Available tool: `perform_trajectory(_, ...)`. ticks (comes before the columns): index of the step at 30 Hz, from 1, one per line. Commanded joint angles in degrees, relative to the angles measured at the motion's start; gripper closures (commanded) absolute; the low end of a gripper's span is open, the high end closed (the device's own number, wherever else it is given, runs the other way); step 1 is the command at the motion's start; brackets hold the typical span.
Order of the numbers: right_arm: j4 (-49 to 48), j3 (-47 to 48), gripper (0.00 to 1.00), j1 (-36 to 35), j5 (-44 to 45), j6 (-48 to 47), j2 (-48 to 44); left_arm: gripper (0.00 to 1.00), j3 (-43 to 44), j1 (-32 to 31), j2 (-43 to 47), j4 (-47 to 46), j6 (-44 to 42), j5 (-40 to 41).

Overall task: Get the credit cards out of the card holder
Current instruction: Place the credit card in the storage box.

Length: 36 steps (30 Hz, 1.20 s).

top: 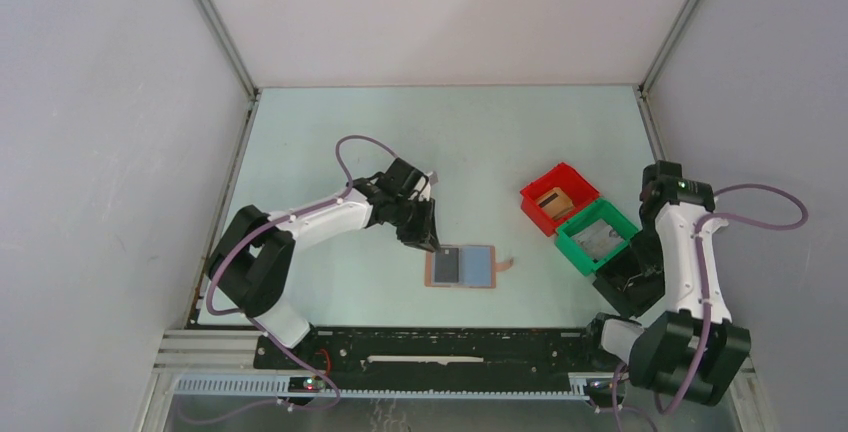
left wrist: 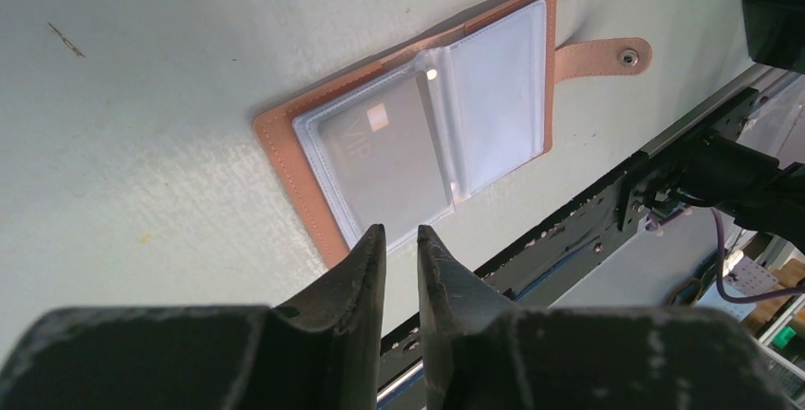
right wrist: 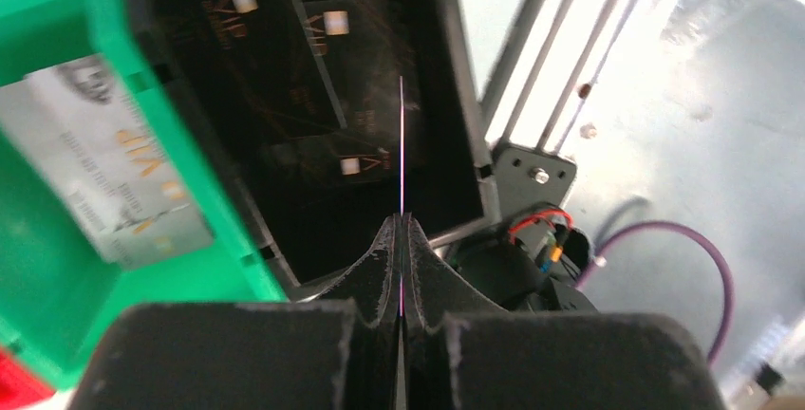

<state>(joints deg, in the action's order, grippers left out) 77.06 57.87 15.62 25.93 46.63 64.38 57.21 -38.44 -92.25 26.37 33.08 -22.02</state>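
card holder (left wrist: 494, 78): lies open and flat, sleeves up, on the table (top: 350, 132) about midway along its near edge. Snap tab (left wrist: 608, 57) sticks out sideways, so the pockets are reachable from above.
grey card (left wrist: 380, 144): sits in the sleeve on the left arm's side, faint "VIP" readable. Other sleeve looks empty.
left gripper (left wrist: 400, 234): jaws slightly apart, nothing between them, hanging just over the holder's edge by the grey card's sleeve. Likely lined up to pull that card.
right gripper (right wrist: 401, 230): jaws pressed together on a thin card (right wrist: 401, 144) seen edge-on, over the black bin (right wrist: 460, 97) near the table's near right corner. Probably about to drop it.
dark cards (right wrist: 313, 97): lie in the black bin, print too dim to read surely.
green bin (right wrist: 57, 11): just beside the black one, holds a silver card (right wrist: 114, 163) marked "VIP" in gold.
red bin (top: 540, 187): touches the green bin's far side, contents unclear.
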Motion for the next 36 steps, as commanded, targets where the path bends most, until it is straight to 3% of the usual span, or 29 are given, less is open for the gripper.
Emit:
perform_trajectory(1,8.45,1.84,1.00,0.39,8.05,12.00,4.87,0.76,4.31,0.30,1.42,1.10,-1.78,0.66)
perform_trajectory(9,9.83,0.94,1.00,-0.94,13.73,20.29,11.41,0.76,5.21,0.31,1.24,1.84,-1.97,1.11)
perform_trajectory(20,4.25,1.28,1.00,-5.15,15.71,18.91,23.02,0.76,4.94,0.29,0.93,1.56,-1.86,1.18)
perform_trajectory(21,3.73,1.40,0.98,-5.68,15.64,18.90,23.88,0.76,4.93,0.35,0.97,1.59,-1.86,1.17)
perform_trajectory(23,2.19,1.54,0.81,-7.27,15.80,18.78,24.73,0.76,4.87,0.32,1.17,1.58,-1.82,1.22)
perform_trajectory(28,-2.97,2.36,0.66,-10.12,13.40,14.95,22.19,0.76,4.58,0.33,2.03,1.67,-1.74,1.51)
perform_trajectory(36,-13.12,2.61,0.65,-10.35,4.13,1.25,6.12,0.75,1.98,0.33,4.23,0.23,-0.98,2.49)
